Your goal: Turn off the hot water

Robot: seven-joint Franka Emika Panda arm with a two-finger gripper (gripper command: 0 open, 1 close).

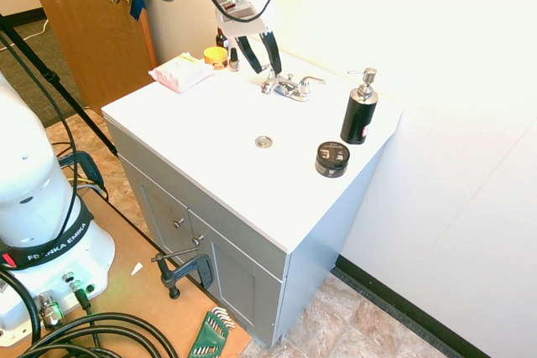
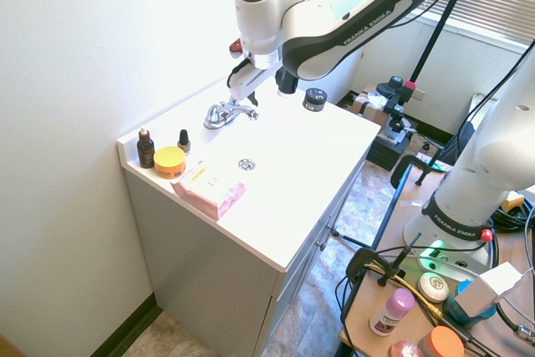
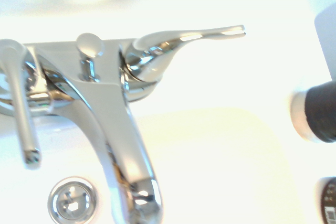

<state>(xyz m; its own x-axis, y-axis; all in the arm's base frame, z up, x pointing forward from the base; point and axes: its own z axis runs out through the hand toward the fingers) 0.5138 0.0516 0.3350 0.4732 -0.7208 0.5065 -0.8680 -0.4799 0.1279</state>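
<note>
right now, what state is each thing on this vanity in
gripper: open, close over the hot lever, grip not visible
hot water lever: swung forward toward the basin
cold water lever: lying sideways, away from the spout
spout: no stream visible
black pump bottle: upright
black jar: lid on
yellow jar: lid on

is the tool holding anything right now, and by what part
Nothing is held. The tool hangs open just above the left chrome lever of the faucet, its fingers apart and empty.
</note>
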